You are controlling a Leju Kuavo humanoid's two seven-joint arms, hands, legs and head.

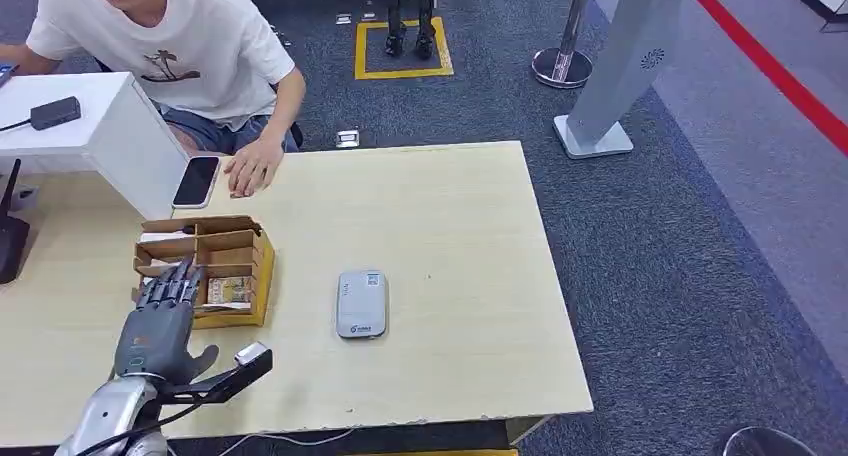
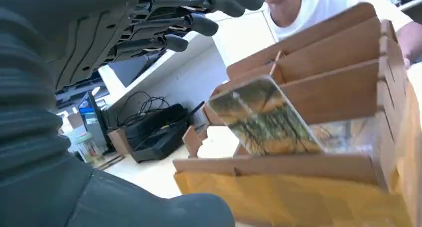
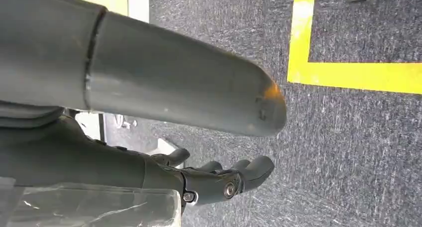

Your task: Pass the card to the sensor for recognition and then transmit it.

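Head view: left robot hand point(image 1: 160, 316) outstretched over box point(image 1: 240, 251).

The card point(image 2: 261, 118) stands tilted in the nearest slot of a brown cardboard box point(image 1: 245, 266) with dividers, at the left of the table. Its face shows a printed picture in yellow, green and brown tones, and its corners are rounded. It leans against a divider, its upper part rising above the box's near wall. The sensor point(image 1: 361, 303) is a flat grey device with rounded corners, lying face up on the table, just right of the box and apart from it.
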